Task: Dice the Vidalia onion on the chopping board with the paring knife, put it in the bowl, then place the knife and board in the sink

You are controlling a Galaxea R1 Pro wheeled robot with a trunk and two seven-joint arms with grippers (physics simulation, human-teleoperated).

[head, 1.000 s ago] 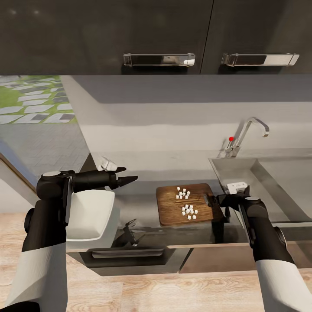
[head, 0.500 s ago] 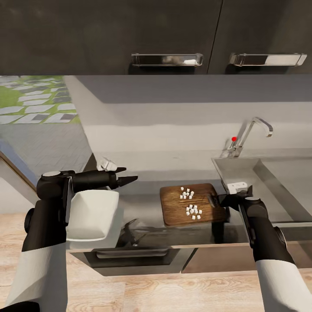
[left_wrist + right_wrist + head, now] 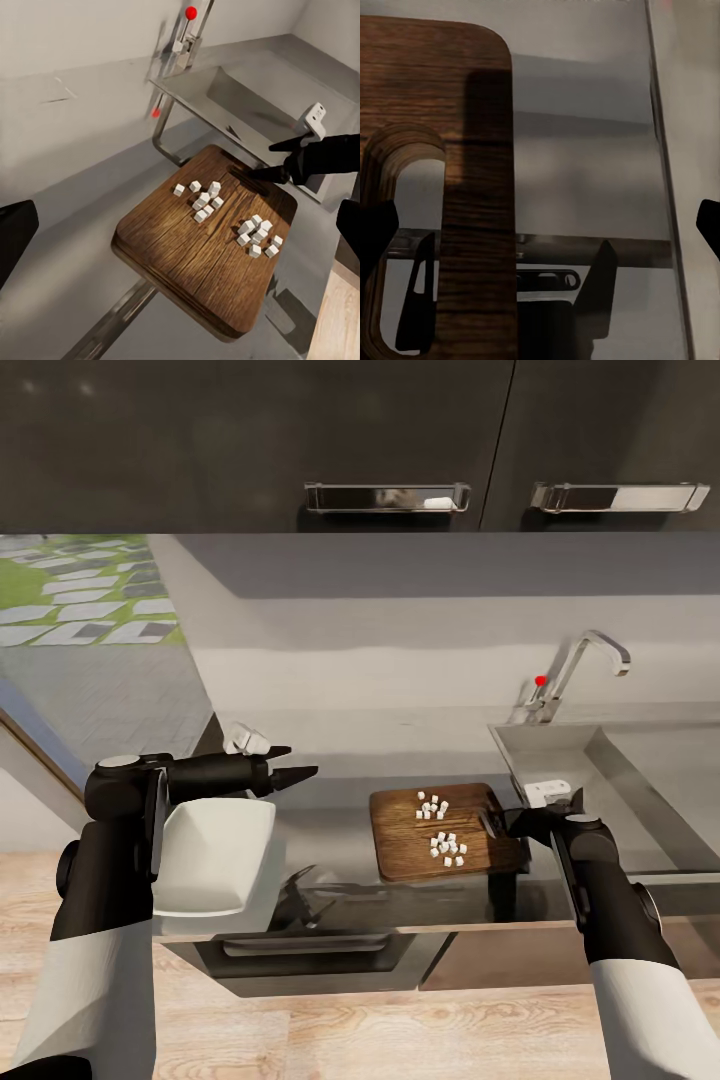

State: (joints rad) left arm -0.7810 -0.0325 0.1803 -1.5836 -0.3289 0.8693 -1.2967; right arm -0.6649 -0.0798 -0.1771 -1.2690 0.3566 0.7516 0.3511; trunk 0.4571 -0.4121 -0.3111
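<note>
Unchanged since half a second ago: chopping board, frame centre-right on desk, carrying onion dice. Right gripper open at its slot end; left gripper open above bowl. Tipping pending.

- No text, label, brand, number or sign can be read anywhere: not on the brown wooden chopping board or dark grey cabinets.

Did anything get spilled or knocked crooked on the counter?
Nothing is spilled: the onion cubes all sit on the chopping board, in two little heaps. The board does lie a bit crooked to the front edge of the countertop, with the right gripper at its slot end.
</note>
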